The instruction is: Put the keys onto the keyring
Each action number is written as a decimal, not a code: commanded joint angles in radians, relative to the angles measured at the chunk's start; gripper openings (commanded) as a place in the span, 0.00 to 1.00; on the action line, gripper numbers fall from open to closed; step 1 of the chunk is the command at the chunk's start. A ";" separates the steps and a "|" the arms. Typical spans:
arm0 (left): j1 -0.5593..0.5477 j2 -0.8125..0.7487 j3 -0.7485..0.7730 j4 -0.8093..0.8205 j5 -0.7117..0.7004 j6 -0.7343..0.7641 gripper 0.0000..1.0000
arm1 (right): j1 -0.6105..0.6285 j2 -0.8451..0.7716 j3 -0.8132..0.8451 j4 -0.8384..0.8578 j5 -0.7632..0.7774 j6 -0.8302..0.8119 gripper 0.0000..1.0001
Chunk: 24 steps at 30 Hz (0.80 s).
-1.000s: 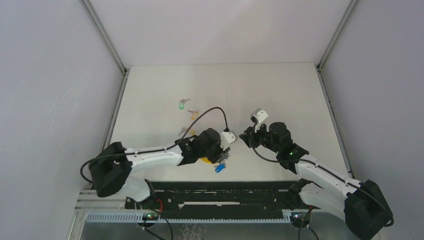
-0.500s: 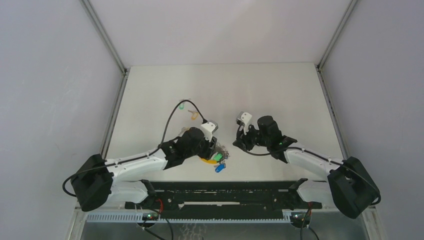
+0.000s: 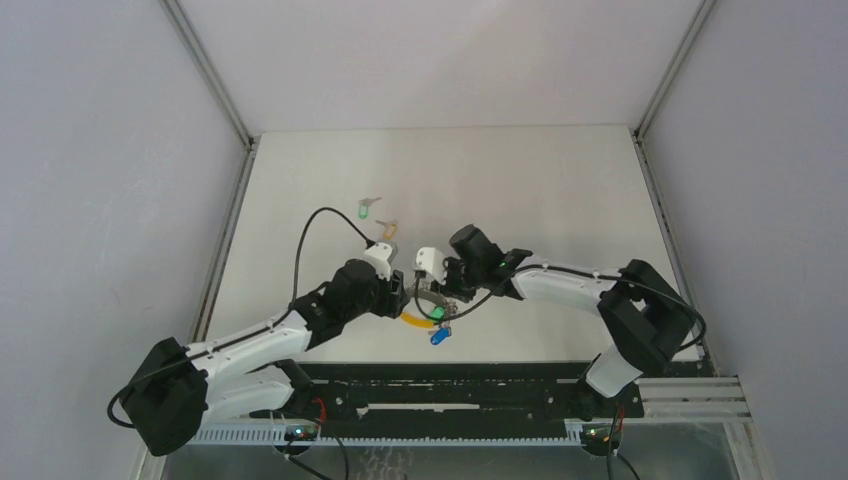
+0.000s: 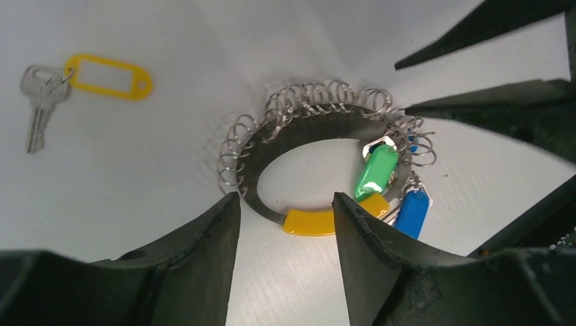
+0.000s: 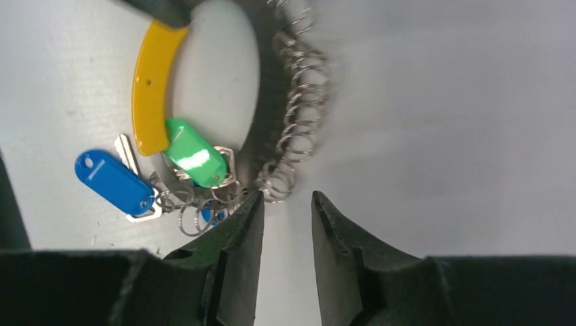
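Near keyring [image 4: 253, 163], left claw [image 4: 284, 205] parted, empty

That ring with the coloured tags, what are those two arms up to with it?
They are meant to thread loose keys onto the keyring, which lies flat on the table. A green tag and a blue tag already hang from it. The left tool hangs open over the ring's yellow section, and the right tool, slightly open, points at its small wire loops. Neither holds anything. A yellow-tagged key lies loose nearby.
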 commanded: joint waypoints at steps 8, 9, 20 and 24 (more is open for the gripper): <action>0.134 -0.102 -0.149 0.148 0.073 -0.072 0.60 | 0.056 0.064 0.061 -0.134 0.044 -0.251 0.32; 0.140 -0.104 -0.157 0.158 0.078 -0.074 0.60 | 0.055 0.066 0.061 -0.126 0.046 -0.257 0.32; 0.157 -0.073 -0.162 0.193 0.114 -0.084 0.60 | 0.006 0.014 0.073 -0.135 -0.025 -0.278 0.31; 0.157 -0.049 -0.154 0.203 0.126 -0.088 0.60 | -0.009 0.028 0.074 -0.136 -0.012 -0.314 0.30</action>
